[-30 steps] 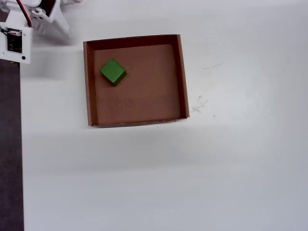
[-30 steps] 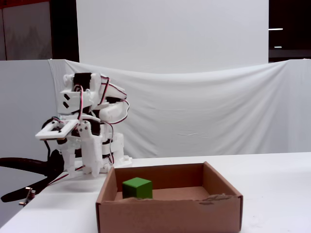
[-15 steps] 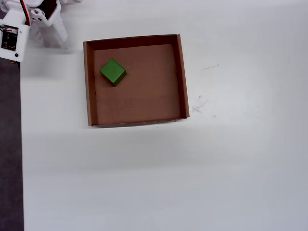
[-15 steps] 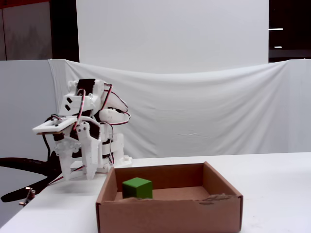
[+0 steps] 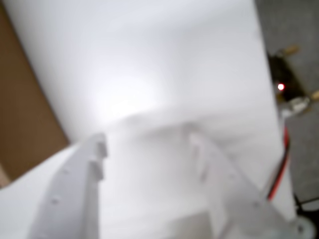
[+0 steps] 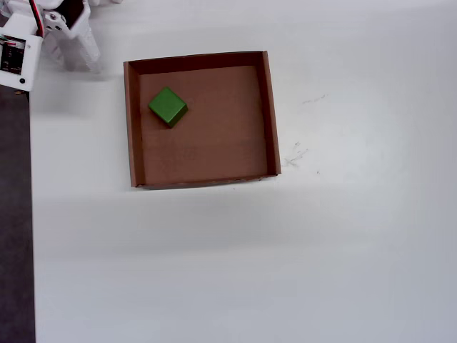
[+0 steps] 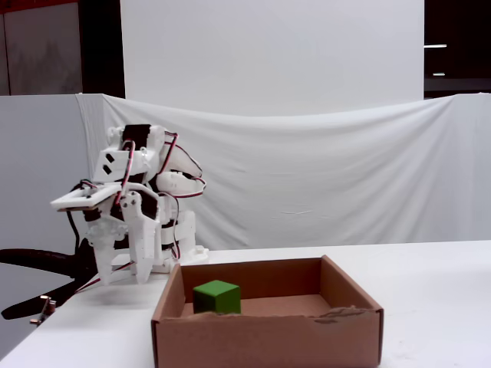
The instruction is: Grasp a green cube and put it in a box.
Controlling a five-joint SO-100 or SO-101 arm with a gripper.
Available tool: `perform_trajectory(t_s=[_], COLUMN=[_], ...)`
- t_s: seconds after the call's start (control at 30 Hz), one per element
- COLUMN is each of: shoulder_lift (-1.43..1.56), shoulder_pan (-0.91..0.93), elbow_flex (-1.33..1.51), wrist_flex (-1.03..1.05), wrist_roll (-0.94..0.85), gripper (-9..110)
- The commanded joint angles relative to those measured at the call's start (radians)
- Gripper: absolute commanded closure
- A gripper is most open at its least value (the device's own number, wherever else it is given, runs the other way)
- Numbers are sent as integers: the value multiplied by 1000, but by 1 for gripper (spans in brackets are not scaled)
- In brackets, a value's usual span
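Green cube [image 6: 168, 106] rests on the floor of the box [image 6: 201, 58], in the upper-left corner in the overhead view, turned diagonal to the walls and touching none. In the fixed view, cube [image 7: 216, 297] sits left of centre behind the front wall of the box [image 7: 268, 337]. End effector [image 5: 147, 144] hangs over bare white table [image 6: 285, 250] outside the box, fingers spread apart, empty; wrist view blurred. Arm [image 7: 138, 207] folded at the table's far-left corner

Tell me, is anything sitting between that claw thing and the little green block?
Only the box's wall and bare white table. In the overhead view the gripper hangs outside the box's upper-left corner, and the green cube lies just inside.
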Motion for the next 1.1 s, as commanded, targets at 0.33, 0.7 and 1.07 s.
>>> perform_trajectory(t_s=[0.33, 0.7, 1.07], shoulder_lift=[8, 8, 8], shoulder_pan=[-5, -5, -5], elbow_flex=[-5, -5, -5], wrist_flex=[9, 11, 12], wrist_roll=[14, 23, 31], gripper=[78, 78, 78])
